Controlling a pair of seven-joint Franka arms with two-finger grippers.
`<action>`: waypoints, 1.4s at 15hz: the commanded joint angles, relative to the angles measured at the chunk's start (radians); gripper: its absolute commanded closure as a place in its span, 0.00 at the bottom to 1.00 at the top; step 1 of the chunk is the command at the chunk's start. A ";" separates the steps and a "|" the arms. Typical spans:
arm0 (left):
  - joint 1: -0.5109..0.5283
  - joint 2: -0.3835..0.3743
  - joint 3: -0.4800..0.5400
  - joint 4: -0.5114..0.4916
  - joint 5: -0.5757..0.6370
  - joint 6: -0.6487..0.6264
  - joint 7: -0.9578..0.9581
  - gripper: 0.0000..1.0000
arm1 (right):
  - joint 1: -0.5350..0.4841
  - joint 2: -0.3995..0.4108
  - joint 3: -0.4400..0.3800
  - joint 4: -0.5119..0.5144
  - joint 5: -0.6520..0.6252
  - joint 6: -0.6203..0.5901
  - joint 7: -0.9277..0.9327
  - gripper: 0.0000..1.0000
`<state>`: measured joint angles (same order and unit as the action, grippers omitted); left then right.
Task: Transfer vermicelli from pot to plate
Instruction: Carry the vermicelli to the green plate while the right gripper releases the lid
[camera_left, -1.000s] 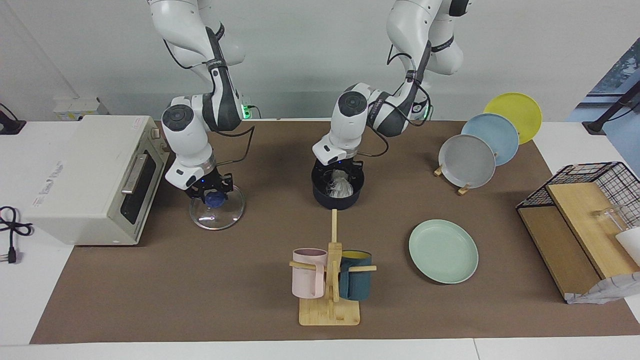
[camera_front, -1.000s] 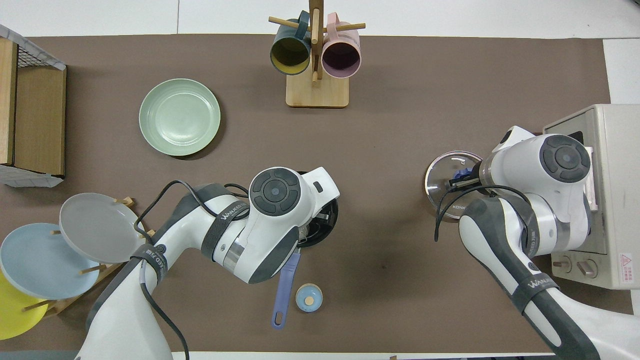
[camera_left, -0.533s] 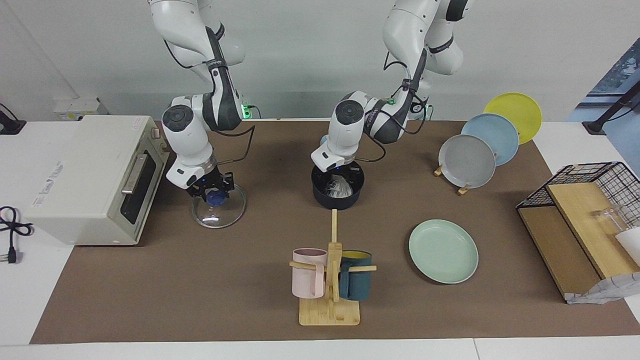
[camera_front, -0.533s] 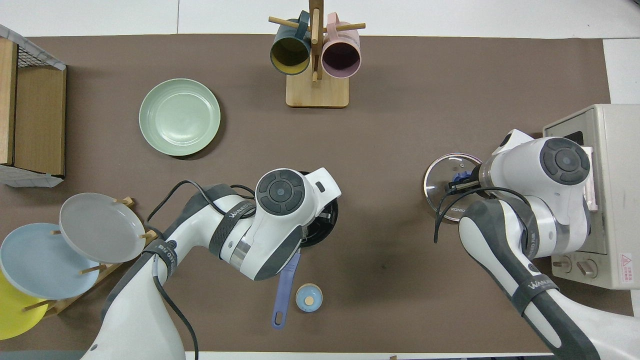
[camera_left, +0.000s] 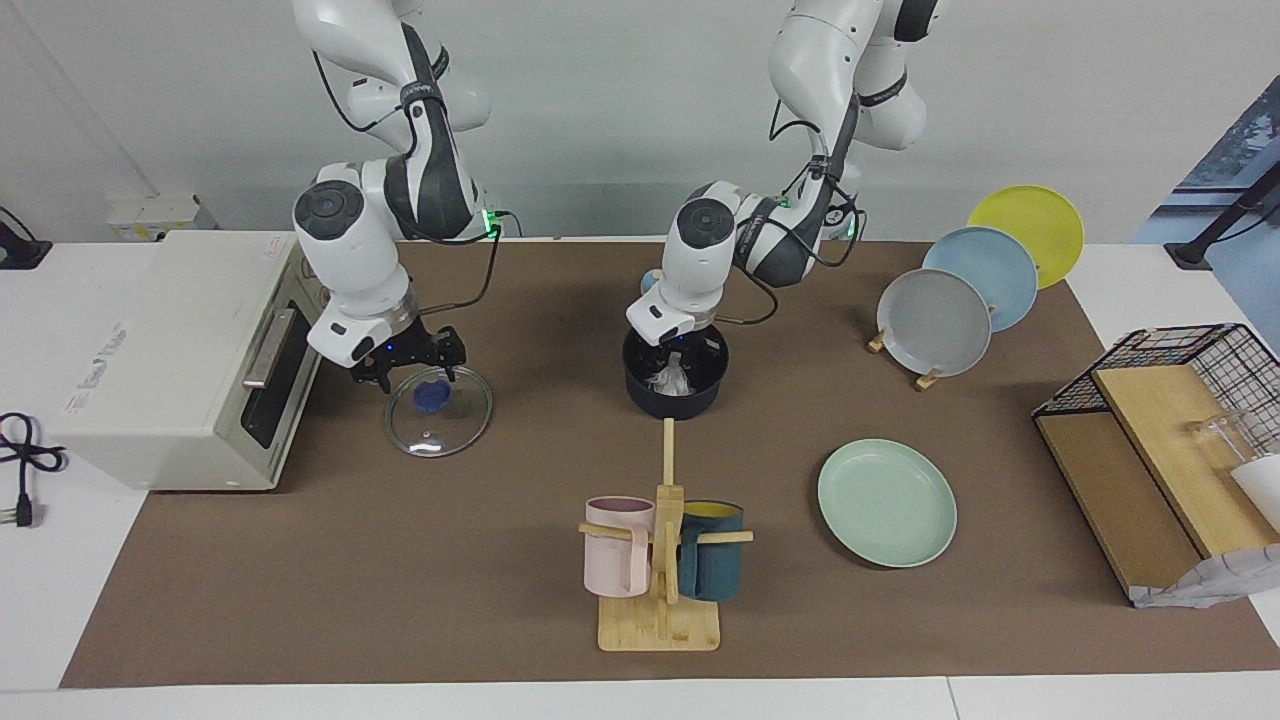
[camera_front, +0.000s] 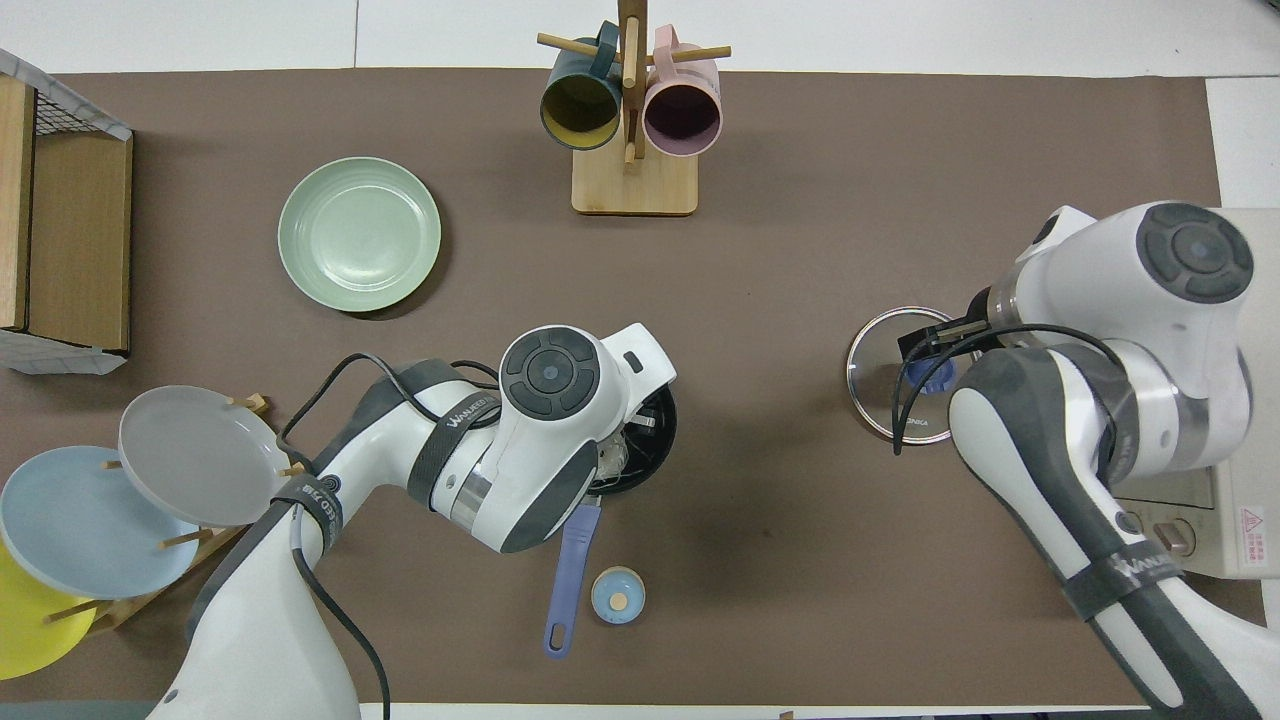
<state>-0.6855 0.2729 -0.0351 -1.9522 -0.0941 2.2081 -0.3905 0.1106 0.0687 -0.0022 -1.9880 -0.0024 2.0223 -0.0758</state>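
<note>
Left gripper (camera_left: 676, 350) low inside the pot (camera_left: 676, 385) near the middle of the table (camera_left: 400, 560), closed on the vermicelli (camera_left: 672, 376), plate (camera_left: 886, 502) toward the left arm's end of the table, right gripper (camera_left: 408, 363) spread wide above the glass lid (camera_left: 438, 410).

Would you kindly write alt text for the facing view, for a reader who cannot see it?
The left hand reaches into the dark pot at the wrapped vermicelli, while the mint-green plate lies bare, farther from the robots and toward the left arm's end. The right hand hangs open just above the glass lid in front of the toaster oven.
</note>
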 joint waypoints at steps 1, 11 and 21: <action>0.044 -0.098 0.004 0.091 -0.013 -0.227 0.015 1.00 | -0.012 0.002 -0.005 0.168 0.021 -0.182 -0.019 0.00; 0.424 -0.104 0.009 0.434 -0.096 -0.534 0.263 1.00 | 0.012 -0.041 -0.050 0.448 -0.007 -0.521 0.037 0.00; 0.550 0.135 0.012 0.339 -0.062 -0.151 0.472 1.00 | 0.021 -0.014 -0.074 0.479 -0.016 -0.554 0.044 0.00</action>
<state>-0.1519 0.3946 -0.0168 -1.5953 -0.1606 2.0002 0.0407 0.1375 0.0266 -0.0800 -1.5415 -0.0064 1.4782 -0.0351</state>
